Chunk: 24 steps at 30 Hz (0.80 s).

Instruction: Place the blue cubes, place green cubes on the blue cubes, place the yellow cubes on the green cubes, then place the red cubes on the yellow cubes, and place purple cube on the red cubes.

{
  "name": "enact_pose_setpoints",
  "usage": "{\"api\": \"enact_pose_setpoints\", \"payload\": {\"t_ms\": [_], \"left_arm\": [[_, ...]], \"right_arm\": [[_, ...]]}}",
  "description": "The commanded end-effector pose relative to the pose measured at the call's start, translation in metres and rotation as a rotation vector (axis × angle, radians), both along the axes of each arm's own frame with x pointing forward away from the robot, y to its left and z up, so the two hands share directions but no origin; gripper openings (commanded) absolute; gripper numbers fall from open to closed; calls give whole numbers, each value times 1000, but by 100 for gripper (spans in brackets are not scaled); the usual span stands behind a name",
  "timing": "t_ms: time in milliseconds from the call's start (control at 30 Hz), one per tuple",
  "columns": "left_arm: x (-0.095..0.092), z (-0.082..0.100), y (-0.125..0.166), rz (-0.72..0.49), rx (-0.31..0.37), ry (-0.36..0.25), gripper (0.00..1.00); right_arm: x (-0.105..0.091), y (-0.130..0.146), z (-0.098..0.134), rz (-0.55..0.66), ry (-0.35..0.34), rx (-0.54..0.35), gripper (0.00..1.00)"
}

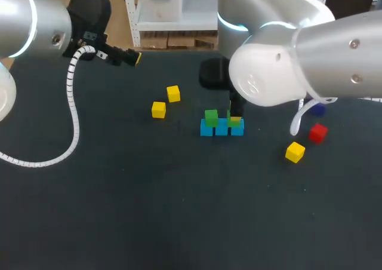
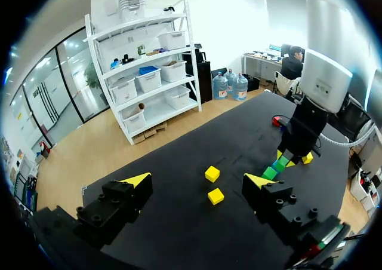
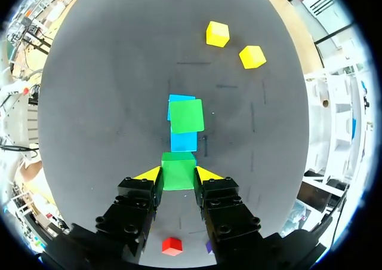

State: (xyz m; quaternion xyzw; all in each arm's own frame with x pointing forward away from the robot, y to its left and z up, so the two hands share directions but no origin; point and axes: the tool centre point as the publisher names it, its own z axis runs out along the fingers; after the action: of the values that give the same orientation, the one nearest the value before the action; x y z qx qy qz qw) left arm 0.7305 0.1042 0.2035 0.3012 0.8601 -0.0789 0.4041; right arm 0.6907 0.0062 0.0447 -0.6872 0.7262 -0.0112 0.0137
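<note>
looking down from the head camera, you see three blue cubes (image 1: 221,129) slightly apart in a row near the middle of the table (image 1: 119,210), running left to right. one green cube (image 1: 210,116) sits on top of the left-end blue one, and the middle blue one is bare on top. your right gripper (image 3: 178,175) is clamped on a second green cube (image 3: 178,169), its yellow tips pressed against two opposite faces. it holds that cube directly over the right-end blue one, but you cannot tell whether the two touch.

your left gripper (image 2: 197,181) hangs over the left part of the table's far edge, its claw spread wide, well apart from the row. between it and the row lie one yellow cube (image 1: 173,93) and another yellow cube (image 1: 158,109), near each other but not touching.

toward the table's right edge you have a third yellow cube (image 1: 295,152), with the red cube (image 1: 317,132) near it on the far side. the purple cube (image 1: 318,109) lies farther back, partly hidden behind your right arm's cable.
</note>
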Motion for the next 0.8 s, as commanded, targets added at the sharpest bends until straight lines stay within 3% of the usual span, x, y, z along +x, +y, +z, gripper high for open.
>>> {"api": "enact_pose_setpoints", "payload": {"t_ms": [33, 800], "left_arm": [[0, 0, 1, -2, -1, 0, 100], [0, 0, 1, -2, -1, 0, 100]], "right_arm": [[2, 1, -1, 3, 8, 0, 0], [2, 3, -8, 7, 19, 1, 0]]}}
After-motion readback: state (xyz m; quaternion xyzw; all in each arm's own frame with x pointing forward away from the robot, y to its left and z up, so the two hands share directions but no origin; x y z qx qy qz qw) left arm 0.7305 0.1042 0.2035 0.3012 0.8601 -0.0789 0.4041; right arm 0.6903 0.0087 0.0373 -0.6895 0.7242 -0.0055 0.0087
